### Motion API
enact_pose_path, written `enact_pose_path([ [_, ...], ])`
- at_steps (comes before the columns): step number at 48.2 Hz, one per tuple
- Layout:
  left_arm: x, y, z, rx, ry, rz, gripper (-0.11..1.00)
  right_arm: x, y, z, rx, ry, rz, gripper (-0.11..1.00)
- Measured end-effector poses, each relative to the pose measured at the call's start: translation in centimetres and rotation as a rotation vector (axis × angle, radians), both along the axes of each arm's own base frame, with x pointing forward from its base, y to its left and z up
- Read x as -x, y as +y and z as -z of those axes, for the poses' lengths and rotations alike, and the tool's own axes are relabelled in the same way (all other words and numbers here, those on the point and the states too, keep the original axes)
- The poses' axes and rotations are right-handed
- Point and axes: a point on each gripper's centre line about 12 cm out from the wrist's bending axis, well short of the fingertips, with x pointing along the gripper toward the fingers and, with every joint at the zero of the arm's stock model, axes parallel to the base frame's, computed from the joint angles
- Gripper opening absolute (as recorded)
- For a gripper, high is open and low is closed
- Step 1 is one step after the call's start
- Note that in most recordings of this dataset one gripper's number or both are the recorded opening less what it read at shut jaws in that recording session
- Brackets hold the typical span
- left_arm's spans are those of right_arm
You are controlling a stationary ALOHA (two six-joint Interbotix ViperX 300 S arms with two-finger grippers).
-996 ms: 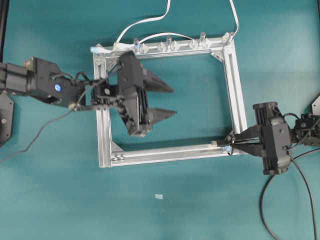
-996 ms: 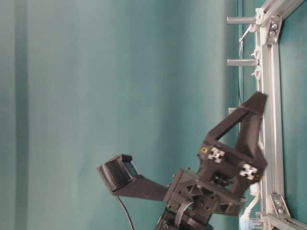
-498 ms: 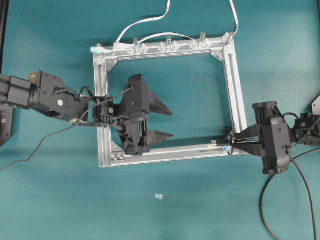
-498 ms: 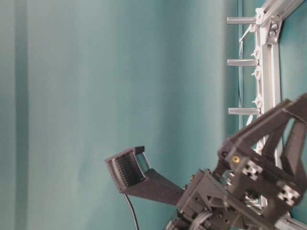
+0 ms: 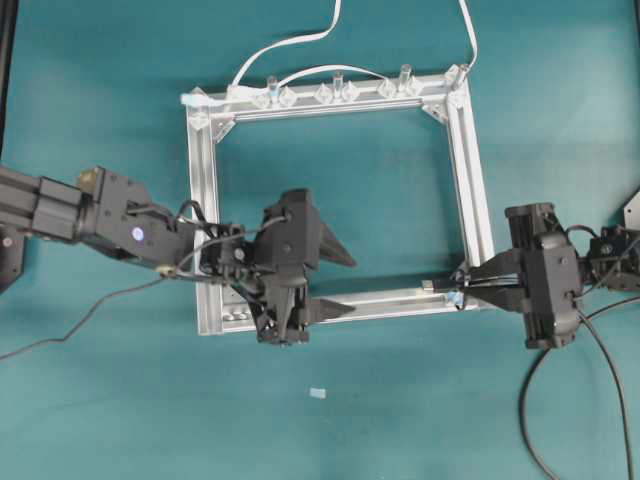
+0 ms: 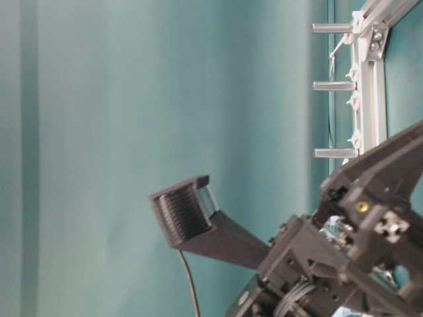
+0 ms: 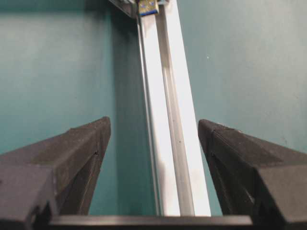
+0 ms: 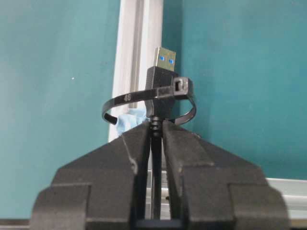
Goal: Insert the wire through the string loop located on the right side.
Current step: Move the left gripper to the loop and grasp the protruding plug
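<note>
The wire [image 8: 156, 158] is thin and black, ending in a black plug with a metal tip bearing two blue marks. The plug pokes through the string loop [image 8: 144, 98], a dark ring with a pale blue fitting, at the frame's near right corner.

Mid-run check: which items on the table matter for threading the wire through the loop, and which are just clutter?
Belongs to the job:
- wire, plug pushed through the loop
- string loop
- right gripper, shut on the wire
- left gripper, open over the lower bar

Just lying about:
- aluminium frame
- white cable
- clear pegs
- small pale scrap
</note>
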Motion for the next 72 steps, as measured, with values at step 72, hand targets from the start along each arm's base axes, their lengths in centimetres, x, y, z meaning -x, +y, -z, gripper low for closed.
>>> enact_pose_path([
  [72,-9.9,-0.1,-0.1,0.012,-0.124,-0.019,0.76,-0.1,-0.1,-0.1,0.003,-0.011,0.008,0.11],
])
